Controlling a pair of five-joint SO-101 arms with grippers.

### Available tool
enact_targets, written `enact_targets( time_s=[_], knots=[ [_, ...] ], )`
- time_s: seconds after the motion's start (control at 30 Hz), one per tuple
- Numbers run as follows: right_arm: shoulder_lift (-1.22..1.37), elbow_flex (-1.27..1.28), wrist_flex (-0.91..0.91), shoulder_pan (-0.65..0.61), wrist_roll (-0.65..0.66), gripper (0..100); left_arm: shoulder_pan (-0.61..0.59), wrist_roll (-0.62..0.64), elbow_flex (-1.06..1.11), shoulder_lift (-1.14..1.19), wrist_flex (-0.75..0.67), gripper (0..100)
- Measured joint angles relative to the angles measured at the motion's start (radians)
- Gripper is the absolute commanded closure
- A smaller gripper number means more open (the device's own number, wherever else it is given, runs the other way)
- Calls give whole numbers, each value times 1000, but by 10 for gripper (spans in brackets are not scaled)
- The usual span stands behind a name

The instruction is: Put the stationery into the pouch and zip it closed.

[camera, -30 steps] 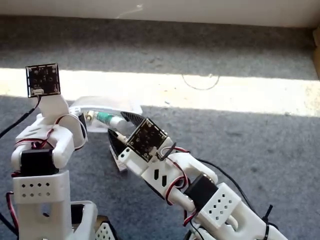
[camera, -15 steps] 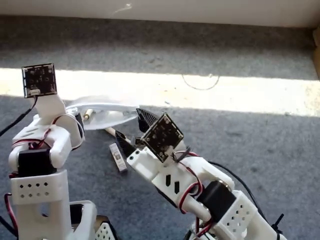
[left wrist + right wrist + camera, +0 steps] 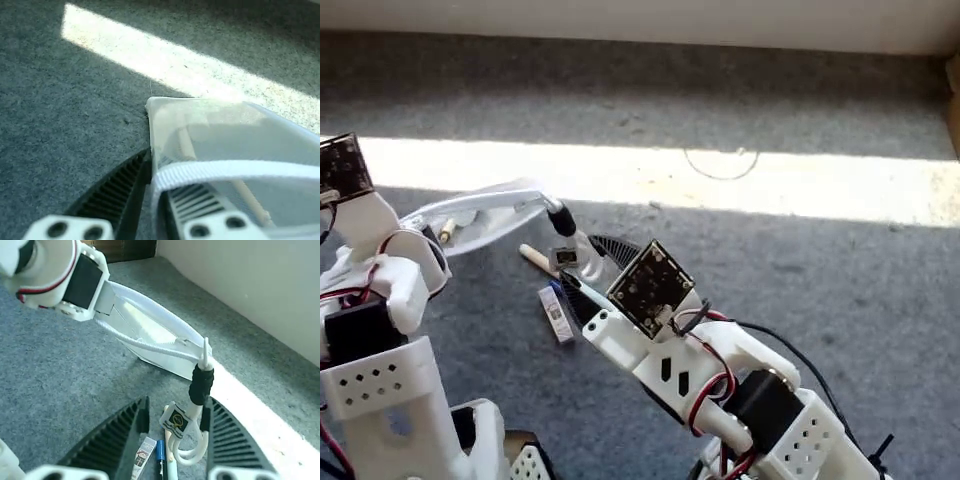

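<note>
Grey carpet (image 3: 820,290) crossed by a sunlit stripe lies under both my arms. My right pincer (image 3: 177,404) is partly open at a coiled white cord (image 3: 201,385) with a black wrap. The cord's tip is up near the mouth of the pouch (image 3: 150,340), not inside. My left pincer (image 3: 152,167) is clenched on the pouch's rim. Beneath the cord a small white case (image 3: 142,457), a blue pen (image 3: 161,452) and a pencil (image 3: 534,257) lie loose, so I judge most packing and all zipping remain. One slim stick (image 3: 447,232) seems to be inside the pouch; the zip pull I can't make out.
</note>
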Motion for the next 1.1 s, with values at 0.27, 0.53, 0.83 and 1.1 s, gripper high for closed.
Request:
enact_targets(
  time_s=[0.27, 0.53, 0.83, 1.1],
  knots=[
    [98, 0, 0, 0, 5, 843, -31, 2, 0, 0, 0, 993],
    [353, 0, 0, 0, 5, 843, -61, 5, 0, 0, 0, 993],
    [523, 0, 0, 0, 55, 843, -112, 28, 0, 0, 0, 993],
    [643, 0, -57, 35, 83, 843, -112, 28, 0, 0, -2, 993]
  ],
)
